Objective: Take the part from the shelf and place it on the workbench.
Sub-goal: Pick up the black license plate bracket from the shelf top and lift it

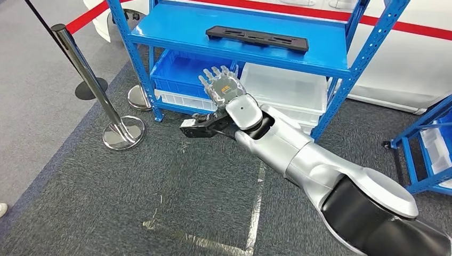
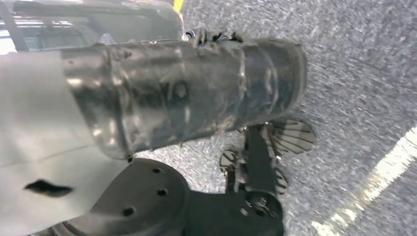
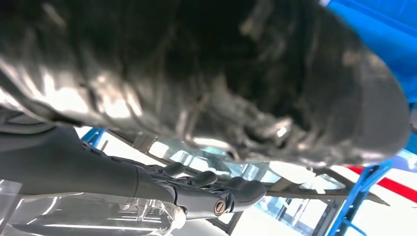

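Here, from left to right:
Barrier: a chrome stanchion post [image 1: 88, 74] on a round base stands on the grey carpet floor [image 1: 176, 186], left of the shelf, with a red belt running from its top.
Shelf: a blue steel shelving rack [image 1: 160, 29] with perforated uprights; its upper board runs across the top of the head view.
Bins: a blue plastic bin [image 1: 176, 74] and a clear plastic bin [image 1: 288, 88] sit side by side on the lower level.
Part: a long flat black plastic part [image 1: 257, 38] with slots lies on the upper board, near its front edge and toward its right end, with nothing touching it.
Right arm: the silver arm [image 1: 314, 160] reaches forward from the lower right corner toward the shelf front.
Right hand: the right hand [image 1: 223, 85] is raised below the upper board's front edge, back of the hand toward the camera, fingers apart and extended, holding nothing, well short of the part.
Left hand: in the left wrist view the left hand [image 2: 187, 93] is a blurred dark shape over the carpet; I cannot tell how its fingers lie.
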Available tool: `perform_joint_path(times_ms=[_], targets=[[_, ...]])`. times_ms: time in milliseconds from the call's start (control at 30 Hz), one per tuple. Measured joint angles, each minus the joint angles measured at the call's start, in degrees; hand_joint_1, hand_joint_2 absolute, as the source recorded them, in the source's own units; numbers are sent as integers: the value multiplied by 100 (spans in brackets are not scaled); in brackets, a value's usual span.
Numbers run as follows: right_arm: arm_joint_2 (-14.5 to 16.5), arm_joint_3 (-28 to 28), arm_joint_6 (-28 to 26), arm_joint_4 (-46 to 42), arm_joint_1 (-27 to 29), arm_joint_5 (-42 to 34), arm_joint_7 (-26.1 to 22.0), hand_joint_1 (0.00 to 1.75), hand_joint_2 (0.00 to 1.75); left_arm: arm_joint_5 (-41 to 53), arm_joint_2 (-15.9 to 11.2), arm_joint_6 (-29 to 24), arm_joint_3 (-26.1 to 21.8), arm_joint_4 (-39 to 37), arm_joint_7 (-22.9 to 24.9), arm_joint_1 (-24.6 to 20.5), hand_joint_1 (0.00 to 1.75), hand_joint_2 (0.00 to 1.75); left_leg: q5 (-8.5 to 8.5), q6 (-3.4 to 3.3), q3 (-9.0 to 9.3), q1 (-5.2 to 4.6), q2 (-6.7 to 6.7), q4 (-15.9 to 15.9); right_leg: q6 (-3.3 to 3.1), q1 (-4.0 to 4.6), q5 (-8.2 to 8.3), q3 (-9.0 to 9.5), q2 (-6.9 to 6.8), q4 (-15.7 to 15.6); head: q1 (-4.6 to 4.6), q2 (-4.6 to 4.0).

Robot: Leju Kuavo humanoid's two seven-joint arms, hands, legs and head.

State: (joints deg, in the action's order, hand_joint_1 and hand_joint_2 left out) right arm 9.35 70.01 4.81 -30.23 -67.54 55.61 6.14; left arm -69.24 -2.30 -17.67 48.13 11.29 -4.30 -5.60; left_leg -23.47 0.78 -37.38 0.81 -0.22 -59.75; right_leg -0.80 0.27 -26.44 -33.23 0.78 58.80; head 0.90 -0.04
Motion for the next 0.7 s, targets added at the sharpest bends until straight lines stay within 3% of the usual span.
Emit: perform_joint_path(times_ms=[100,167,267,300,333,400,467,567,633,700], targets=[[-4,0,1,-11,1,1,-2,0,0,0,4,-1,1,-2,-2,-7,0,0,-60,-85,31,8,-21,52,62,11,-41,-25,-9,23,-10,0],[-11,0,3,-18,-11,0,-1,0,0,0,8,-1,1,-2,-2,-1,0,0,-75,-139,79,30,-20,83,117,2,-190,-129,-18,266,-26,0],[-48,0,42,-24,-8,-9,0,0,0,-2,7,1,2,-2,-3,0,0,0,-124,-203,150,30,-19,95,171,-31,-565,-669,-26,1282,-41,-1],[-68,0,61,-24,2,-15,0,0,0,-5,6,2,2,-3,-3,0,0,0,-145,-213,177,29,-21,95,179,-42,-570,-821,-27,1500,-42,-1],[-89,0,77,-24,8,-21,1,0,0,-10,4,3,2,-3,-3,0,0,0,-168,-214,209,29,-26,94,179,-50,-468,-884,-27,1524,-43,-1],[-132,0,108,-26,-7,-44,9,0,0,-19,4,4,2,-5,-3,8,0,0,-223,-199,291,28,-38,94,147,-56,-12,-730,-28,989,-44,-1],[-184,-2,162,-31,-53,-82,33,0,0,-28,7,5,2,-6,-1,10,0,0,-271,-164,340,17,-43,94,95,-27,308,-459,-26,323,-41,0],[-297,-17,240,-70,-118,-137,74,0,0,-40,10,2,2,-6,14,-3,0,0,-283,-82,329,13,-45,116,45,20,308,-328,-29,1,-36,1],[-402,-32,256,-121,-132,-165,98,0,0,-45,7,-7,2,-6,28,0,0,0,-326,-22,307,12,-24,79,13,-14,309,-273,-37,-74,-33,0],[-494,-40,274,-162,-155,-183,127,0,0,-49,6,-12,2,-6,43,15,0,0,-527,24,123,13,1,-322,-41,-50,303,-194,-49,-137,-27,-1]])
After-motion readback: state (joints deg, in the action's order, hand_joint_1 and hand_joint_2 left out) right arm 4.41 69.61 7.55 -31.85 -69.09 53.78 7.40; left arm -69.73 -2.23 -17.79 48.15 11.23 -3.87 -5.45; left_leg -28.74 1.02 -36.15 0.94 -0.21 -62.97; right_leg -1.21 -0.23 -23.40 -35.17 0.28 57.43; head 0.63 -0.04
